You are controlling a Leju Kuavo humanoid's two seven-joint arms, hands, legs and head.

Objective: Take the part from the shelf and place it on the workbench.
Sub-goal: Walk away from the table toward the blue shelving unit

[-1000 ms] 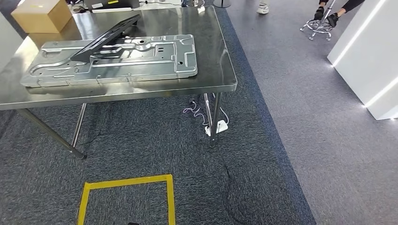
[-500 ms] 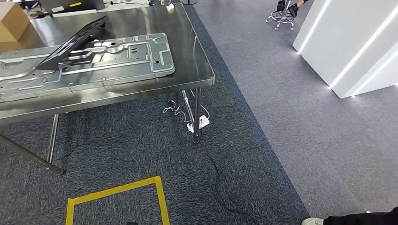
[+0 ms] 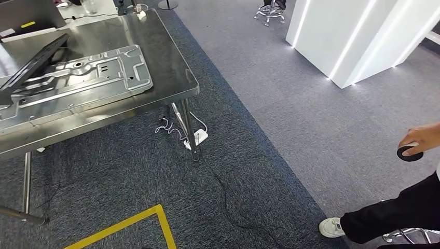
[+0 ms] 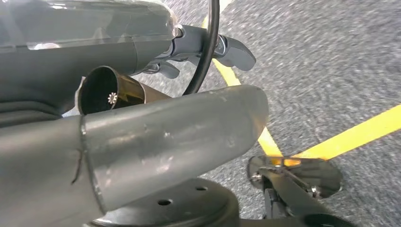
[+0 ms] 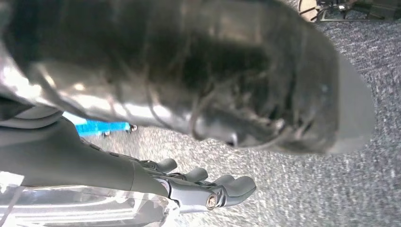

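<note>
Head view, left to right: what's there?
Black panel → stamped metal plate → steel table's right edge → white power strip → white lit wall → person's hand holding a black disc.

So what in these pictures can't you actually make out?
- The shelf and the part to fetch: I cannot find them.
- Metal table: the head view's left edge cuts it and the big metal plate off.
- Person: cut off by the right edge; the dark round thing in their hand is too small to name.
- Left hand and right hand: the fingers look empty, but my own arm parts hide much.
</note>
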